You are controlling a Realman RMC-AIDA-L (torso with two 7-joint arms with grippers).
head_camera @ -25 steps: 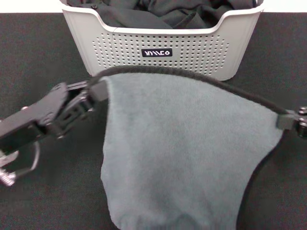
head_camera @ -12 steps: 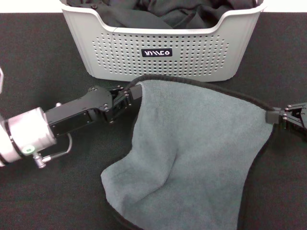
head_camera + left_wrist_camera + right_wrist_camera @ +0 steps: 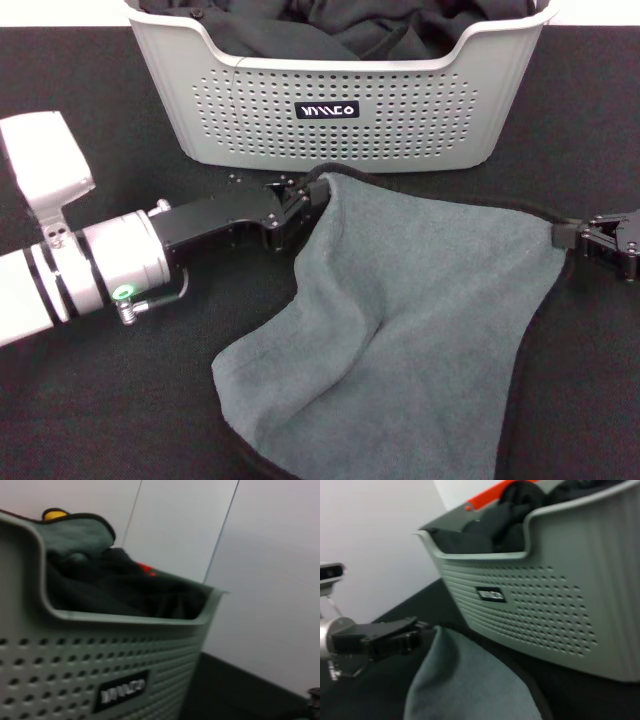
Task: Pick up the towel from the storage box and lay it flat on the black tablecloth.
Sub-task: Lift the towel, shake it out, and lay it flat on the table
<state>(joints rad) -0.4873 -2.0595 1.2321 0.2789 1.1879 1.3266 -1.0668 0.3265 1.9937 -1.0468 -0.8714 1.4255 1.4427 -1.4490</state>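
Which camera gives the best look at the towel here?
The head view: the towel shows almost whole, grey face up, each upper corner held by the left gripper and right gripper. The right wrist view shows one bulging fold; the left wrist view none of the towel.

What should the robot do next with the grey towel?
Probably pull the two held corners apart. The left gripper and the right gripper each pinch a corner of the towel, and it sags and wrinkles between them on the black tablecloth, in front of the box.
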